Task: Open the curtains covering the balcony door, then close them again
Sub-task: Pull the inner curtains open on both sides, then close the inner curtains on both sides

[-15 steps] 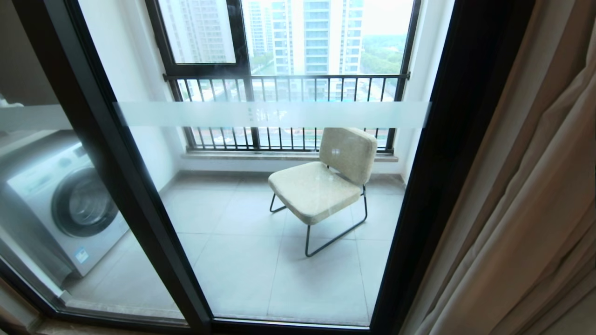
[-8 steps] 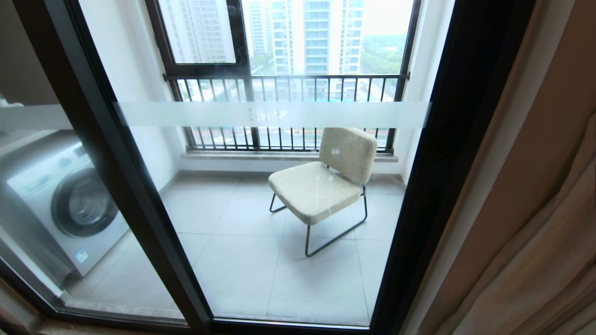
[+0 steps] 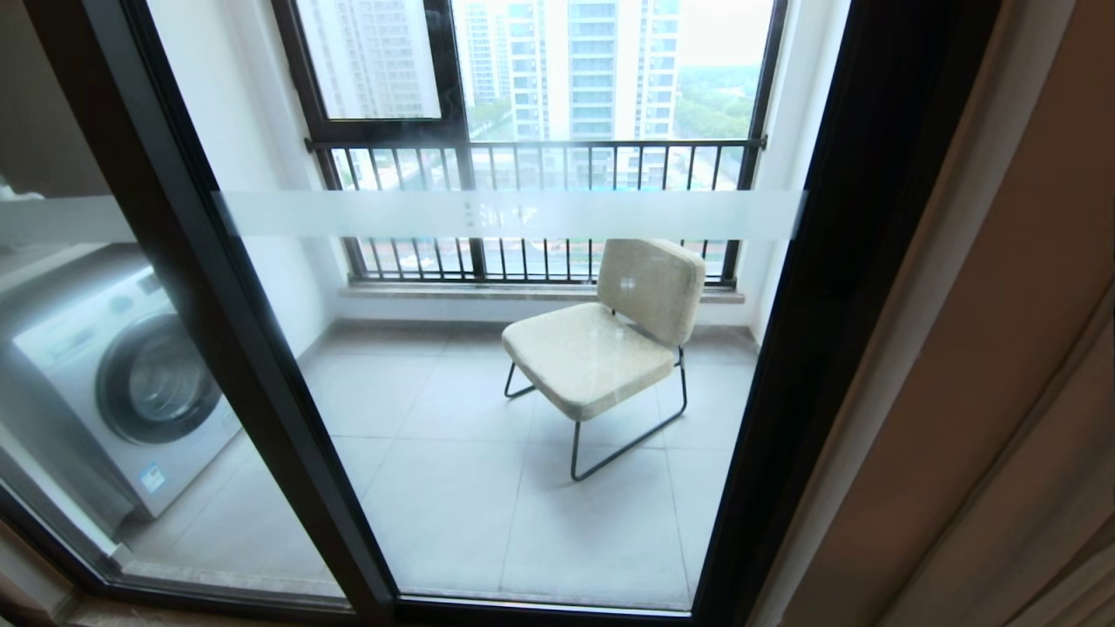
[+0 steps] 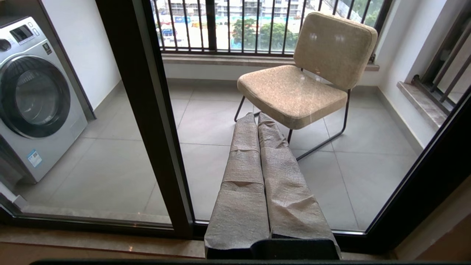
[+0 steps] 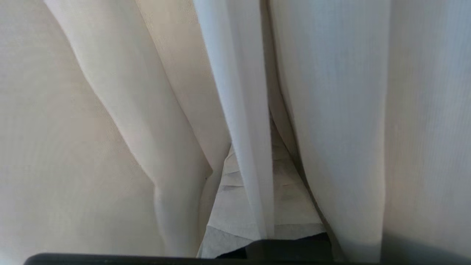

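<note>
At the right edge of the head view the curtains are plain cream-beige; close up they show pale cream folds beside a whiter sheer strip. The balcony door has thick black frames and a frosted white band across the glass. Behind it, centre frame, the chair is speckled beige on thin black legs. At lower left the washing machine is silver-grey with a dark round door.

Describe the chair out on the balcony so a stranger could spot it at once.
Look through the tall black-framed glass balcony door onto the grey tiled balcony floor. There, in front of the black-barred railing, stands the low beige upholstered chair on thin black wire legs. It is the only seat; its sole neighbour, the silver front-loading washing machine, stands far left.
</note>
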Available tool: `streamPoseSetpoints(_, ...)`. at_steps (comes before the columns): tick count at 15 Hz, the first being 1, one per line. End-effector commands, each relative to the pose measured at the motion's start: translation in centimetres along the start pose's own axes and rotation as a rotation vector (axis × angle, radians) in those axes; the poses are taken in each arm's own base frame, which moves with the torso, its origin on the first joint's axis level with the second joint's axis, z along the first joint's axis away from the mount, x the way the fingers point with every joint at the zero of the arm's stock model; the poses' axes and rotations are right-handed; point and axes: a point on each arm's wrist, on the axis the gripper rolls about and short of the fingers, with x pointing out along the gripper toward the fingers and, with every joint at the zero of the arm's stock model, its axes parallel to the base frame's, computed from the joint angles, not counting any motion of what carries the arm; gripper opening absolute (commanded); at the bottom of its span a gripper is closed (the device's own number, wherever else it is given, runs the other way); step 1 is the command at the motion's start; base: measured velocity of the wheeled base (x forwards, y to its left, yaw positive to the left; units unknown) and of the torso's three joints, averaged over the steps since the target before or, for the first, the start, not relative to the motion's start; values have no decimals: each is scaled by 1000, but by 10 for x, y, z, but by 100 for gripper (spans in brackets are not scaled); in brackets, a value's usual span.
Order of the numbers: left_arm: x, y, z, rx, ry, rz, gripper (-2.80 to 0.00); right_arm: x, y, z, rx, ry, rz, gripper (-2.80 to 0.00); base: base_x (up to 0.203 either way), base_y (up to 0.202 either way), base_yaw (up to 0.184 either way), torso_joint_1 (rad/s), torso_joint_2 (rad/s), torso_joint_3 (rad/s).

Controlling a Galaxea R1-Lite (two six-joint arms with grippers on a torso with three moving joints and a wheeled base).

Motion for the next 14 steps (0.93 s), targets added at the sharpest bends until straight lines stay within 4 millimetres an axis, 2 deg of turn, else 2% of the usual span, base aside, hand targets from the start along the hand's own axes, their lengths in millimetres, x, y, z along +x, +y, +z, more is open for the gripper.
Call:
streamPoseSetpoints(1, 0, 0, 0, 0, 0, 1, -280, -12, 2, 10, -4, -17, 36, -280, 0, 0, 0, 0, 0, 0)
streamPoseSetpoints(6, 0, 0, 0, 0, 0, 1, -280, -55, 16, 23, 2, -7, 239, -280, 0, 0, 0, 0, 0, 0)
streamPoseSetpoints(14, 0, 0, 0, 0, 0, 1, -280, -113, 84, 59, 230, -55, 640, -280, 0, 0, 0, 0, 0, 0)
